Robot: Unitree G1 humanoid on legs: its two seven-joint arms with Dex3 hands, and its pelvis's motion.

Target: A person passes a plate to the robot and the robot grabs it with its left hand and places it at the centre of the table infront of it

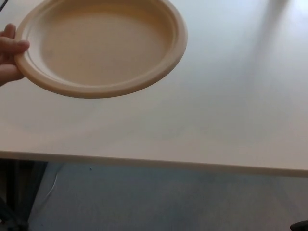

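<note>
Only dark bits of my hands were in the head view at that moment, at the bottom corners, so I could not tell whether my fingers were spread or curled; I can only say they held nothing that showed. The plate (103, 45) was up at the far left of the picture, above the table's (216, 120) left half, toward its far edge. A person's hand (10, 53) had it by the left rim, thumb over the top of the lip and the other fingers underneath. The top of the plate ran out of the frame. It was tilted a little, its near edge lower, so the shallow well faced me. I judged it was held out that way on purpose: pinched at one side only, the rest of the rim was free for my left hand to take. Whether it was clear of the tabletop I could not say for sure, though a faint shadow under its near rim suggested so. The handover had not yet begun. The middle of the table, where the plate belonged, lay bare, nearer to me and to the right of it.
</note>
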